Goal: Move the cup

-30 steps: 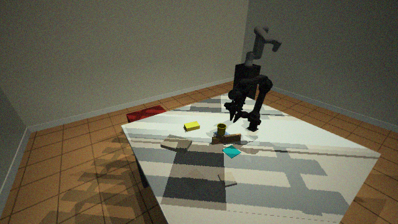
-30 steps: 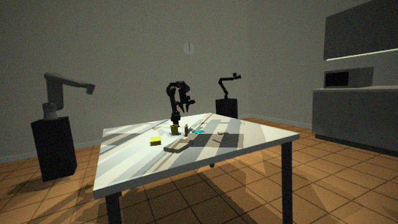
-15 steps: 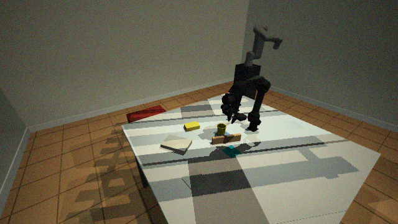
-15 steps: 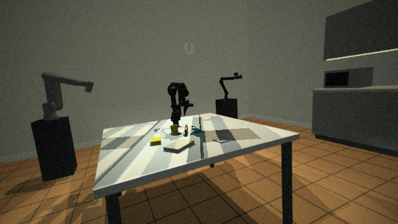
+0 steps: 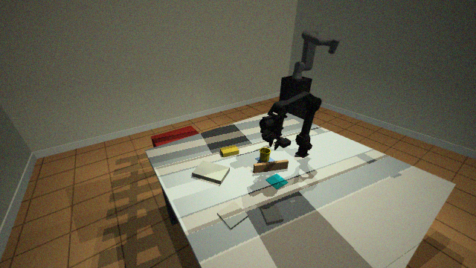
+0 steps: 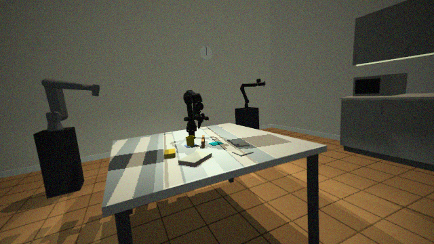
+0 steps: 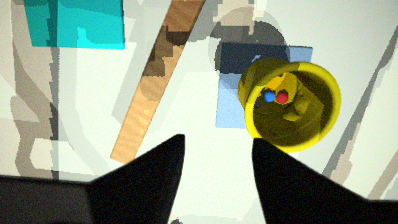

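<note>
Yellow cup [image 5: 265, 155] [image 6: 190, 141] [image 7: 292, 107] upright on blue pad [image 5: 260, 159] [image 6: 194, 146] [image 7: 229, 112], marbles [image 7: 276, 97] inside (one blue, one red visible). End effector [image 5: 277, 146] [image 6: 195, 130] [image 7: 218, 144] partly open, grasping nothing. Wooden bar [image 5: 271, 166] [image 6: 203, 141] [image 7: 142, 107] between blue pad and teal pad [image 5: 277, 181] [image 6: 215, 143] [image 7: 90, 25].

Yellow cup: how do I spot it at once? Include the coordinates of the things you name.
On the striped table [image 5: 372, 201] [image 6: 135, 193], find the upright wooden bar [image 5: 271, 166] [image 6: 203, 141] [image 7: 145, 95]. Beside it, on a blue pad [image 5: 260, 159] [image 7: 227, 112], stands the cup [image 5: 265, 155] [image 6: 190, 141] [image 7: 330, 120]. Unlike the solid yellow block [image 5: 229, 151] [image 6: 169, 153], it is round, hollow and holds marbles [image 7: 276, 97].
</note>
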`<state>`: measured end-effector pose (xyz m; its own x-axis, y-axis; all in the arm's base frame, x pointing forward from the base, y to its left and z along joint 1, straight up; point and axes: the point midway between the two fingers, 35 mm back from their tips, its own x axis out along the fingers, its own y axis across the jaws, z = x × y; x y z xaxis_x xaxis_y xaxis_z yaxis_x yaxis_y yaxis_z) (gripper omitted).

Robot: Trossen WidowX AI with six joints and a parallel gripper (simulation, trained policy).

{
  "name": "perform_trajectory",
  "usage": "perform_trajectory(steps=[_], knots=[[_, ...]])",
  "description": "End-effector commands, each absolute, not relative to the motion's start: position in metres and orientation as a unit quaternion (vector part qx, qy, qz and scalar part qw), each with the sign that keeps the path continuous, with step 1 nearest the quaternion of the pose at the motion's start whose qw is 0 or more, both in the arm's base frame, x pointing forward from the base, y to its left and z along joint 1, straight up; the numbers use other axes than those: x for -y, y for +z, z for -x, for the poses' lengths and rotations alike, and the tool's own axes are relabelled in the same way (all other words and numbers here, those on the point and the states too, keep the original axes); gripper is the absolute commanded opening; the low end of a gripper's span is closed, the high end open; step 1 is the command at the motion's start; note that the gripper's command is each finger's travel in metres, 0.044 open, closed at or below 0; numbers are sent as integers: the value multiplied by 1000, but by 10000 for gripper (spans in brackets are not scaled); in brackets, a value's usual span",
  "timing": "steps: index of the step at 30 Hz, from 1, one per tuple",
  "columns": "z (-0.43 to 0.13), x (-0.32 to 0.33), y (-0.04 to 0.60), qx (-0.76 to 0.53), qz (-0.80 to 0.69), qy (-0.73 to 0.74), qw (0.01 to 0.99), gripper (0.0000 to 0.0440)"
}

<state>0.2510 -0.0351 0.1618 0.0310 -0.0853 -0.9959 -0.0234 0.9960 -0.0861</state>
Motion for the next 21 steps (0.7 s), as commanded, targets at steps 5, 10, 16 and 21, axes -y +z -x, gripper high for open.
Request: perform_trajectory(steps=[5, 10, 16, 21], knots=[[-248, 47, 143, -711, 51, -15, 701, 183], [-246, 53, 131, -718, 58, -7, 693, 192], [-244, 59, 115, -726, 67, 5, 684, 195], [-243, 63, 100, -731, 77, 18, 677, 197]])
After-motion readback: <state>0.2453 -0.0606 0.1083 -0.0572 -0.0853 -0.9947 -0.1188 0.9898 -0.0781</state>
